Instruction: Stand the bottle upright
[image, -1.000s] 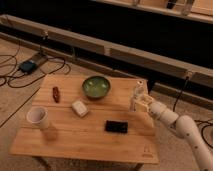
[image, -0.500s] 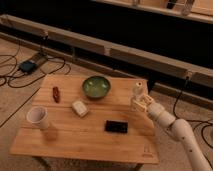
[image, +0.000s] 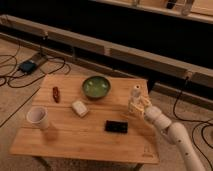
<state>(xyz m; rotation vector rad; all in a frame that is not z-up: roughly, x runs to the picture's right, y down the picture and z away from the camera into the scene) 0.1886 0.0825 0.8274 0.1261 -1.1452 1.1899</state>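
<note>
No text, brand or number is readable anywhere. The bottle at the table's right edge, beside the closed gripper, shows only an illegible label band.

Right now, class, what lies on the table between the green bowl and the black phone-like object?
In the camera view, only bare wood lies between the green bowl and black object. The end effector, shut beside the bottle, is at the right edge.

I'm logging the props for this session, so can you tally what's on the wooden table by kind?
Bowl (green): 1
Paper cup (white): 1
Bottle, upright at the right edge with the claw shut beside it: 1
Black flat object: 1
White block: 1
Red object: 1
Total: 6
</note>
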